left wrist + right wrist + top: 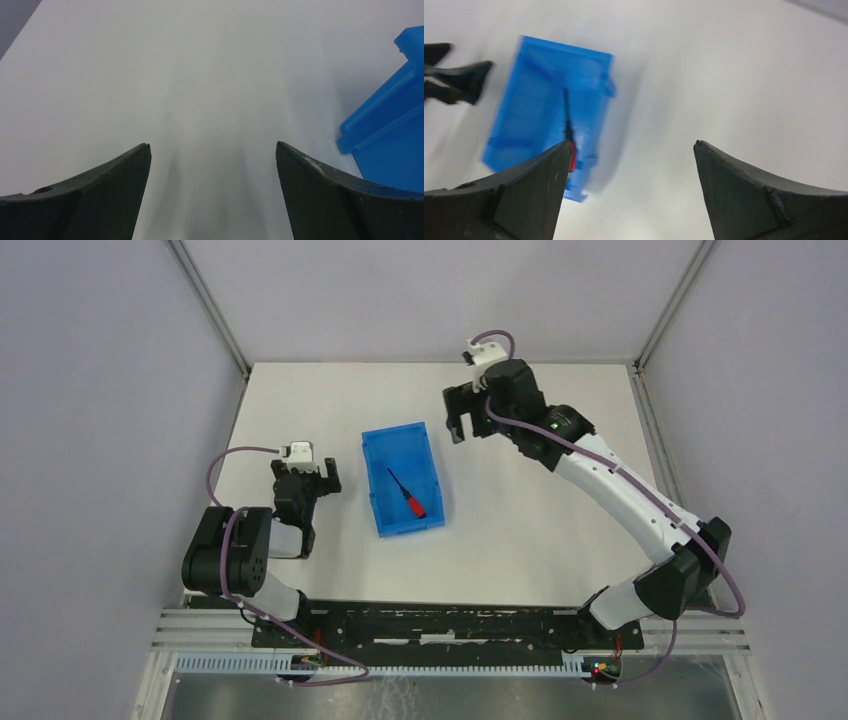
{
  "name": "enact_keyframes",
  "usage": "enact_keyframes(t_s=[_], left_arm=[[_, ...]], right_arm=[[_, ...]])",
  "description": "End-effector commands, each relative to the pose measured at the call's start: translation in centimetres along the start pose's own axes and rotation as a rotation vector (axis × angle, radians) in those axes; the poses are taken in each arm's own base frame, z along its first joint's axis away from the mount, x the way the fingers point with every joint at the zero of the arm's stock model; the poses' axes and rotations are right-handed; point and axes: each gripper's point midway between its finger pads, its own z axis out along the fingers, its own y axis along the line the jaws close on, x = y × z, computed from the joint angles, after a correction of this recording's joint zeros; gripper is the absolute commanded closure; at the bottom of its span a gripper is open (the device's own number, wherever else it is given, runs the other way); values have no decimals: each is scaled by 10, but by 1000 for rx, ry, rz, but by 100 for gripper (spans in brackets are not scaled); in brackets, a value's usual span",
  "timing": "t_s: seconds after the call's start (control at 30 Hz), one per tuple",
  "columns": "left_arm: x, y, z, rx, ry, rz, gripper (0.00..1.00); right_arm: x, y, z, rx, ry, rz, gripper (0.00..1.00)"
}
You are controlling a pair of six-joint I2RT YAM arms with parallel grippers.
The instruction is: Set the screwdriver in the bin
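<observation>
The blue bin (385,455) stands in the middle of the table. The screwdriver (407,493), red handle and thin black shaft, lies on its floor. In the right wrist view the bin (531,117) shows at the left with the screwdriver (568,125) inside, its handle partly behind my finger. My right gripper (458,420) is open and empty, raised to the right of the bin's far end; its jaws (631,145) stand wide apart. My left gripper (312,480) is open and empty, left of the bin (387,130), its jaws (212,146) over bare table.
Grey walls with metal frame rails enclose the white table (520,540) on three sides. The arm bases stand on a black rail (440,625) at the near edge. The left gripper shows at the left edge of the right wrist view (459,77).
</observation>
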Motion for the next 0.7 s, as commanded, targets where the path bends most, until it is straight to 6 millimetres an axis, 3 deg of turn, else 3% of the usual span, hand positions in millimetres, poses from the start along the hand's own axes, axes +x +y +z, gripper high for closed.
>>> enact_keyframes(t_s=[0.0,0.13,0.27,0.43,0.5,0.57,0.67], left_arm=[[-15,-1,1,7,-52,-33,0],[-15,-1,1,7,-52,-33,0],[-15,-1,1,9,-52,-33,0],[-15,-1,1,8,-51,-33,0],[-15,-1,1,8,-52,-33,0],[-15,-1,1,9,-52,-33,0],[-15,-1,1,8,-52,-33,0]], right_arm=[[76,-80,11,127,156,50,2],[131,-145,2,251,215,128,2],[181,-187,-13,381,215,167,2],[242,-205,-28,456,229,208,2],[256,-205,-30,465,226,222,2],[265,-204,-32,470,215,235,2],[262,-205,-34,484,177,246,2]])
